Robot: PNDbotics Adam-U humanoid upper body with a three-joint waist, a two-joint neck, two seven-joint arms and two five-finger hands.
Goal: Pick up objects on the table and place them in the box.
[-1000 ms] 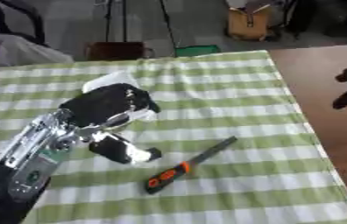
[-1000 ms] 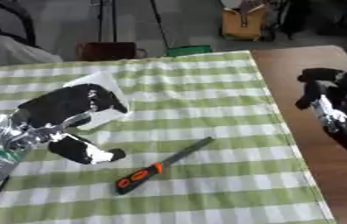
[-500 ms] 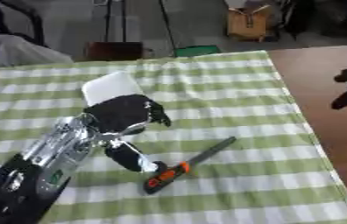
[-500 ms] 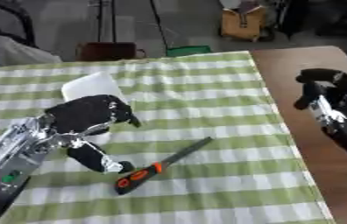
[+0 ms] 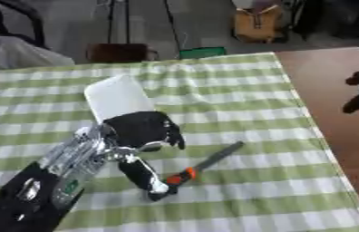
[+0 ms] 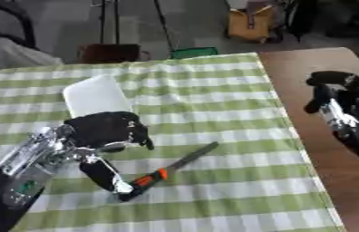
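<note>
A tool with an orange and black handle (image 5: 177,176) and a grey blade (image 5: 219,154) lies slantwise on the green checked cloth. My left hand (image 5: 139,130) hovers just left of it, open, fingers bent downward. Its thumb (image 5: 143,174) reaches down to the handle's near end, touching or almost touching it. A white flat rectangular thing (image 5: 118,96) lies just beyond the hand. My right hand (image 6: 335,96) rests idle over the bare wooden table at the right edge, open with relaxed fingers and holding nothing.
The cloth's right edge (image 5: 313,131) gives way to brown tabletop (image 5: 329,81). Beyond the far edge stand a dark stool (image 5: 119,52), a tripod's legs and a tan bag (image 5: 258,25). A person's sleeve (image 5: 12,52) shows at the far left.
My left hand has moved right and nearer, off the white flat thing, which now shows more. Its thumb has come down to the tool's handle. The right hand has stayed put.
</note>
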